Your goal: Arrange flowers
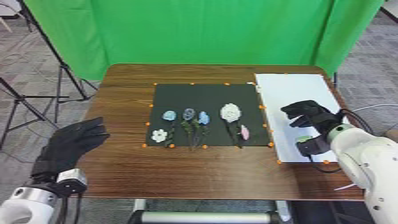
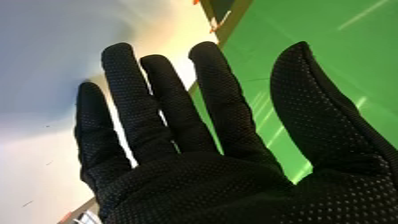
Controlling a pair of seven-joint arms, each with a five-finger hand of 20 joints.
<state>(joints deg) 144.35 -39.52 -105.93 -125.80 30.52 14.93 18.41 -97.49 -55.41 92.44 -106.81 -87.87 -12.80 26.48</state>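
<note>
Lab-like space, green backdrop (image 1: 200,35)

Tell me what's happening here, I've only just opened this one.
A two-armed robot is at a table for a flower-arranging job, and nothing is being handled at this moment. The right hand, fingers open and nothing in them, is over the white sheet. The left hand, nearly closed, is at the table's left side. Artificial-looking flowers, including a large white one, a pink one and some blue ones, lie on the dark mat.
</note>
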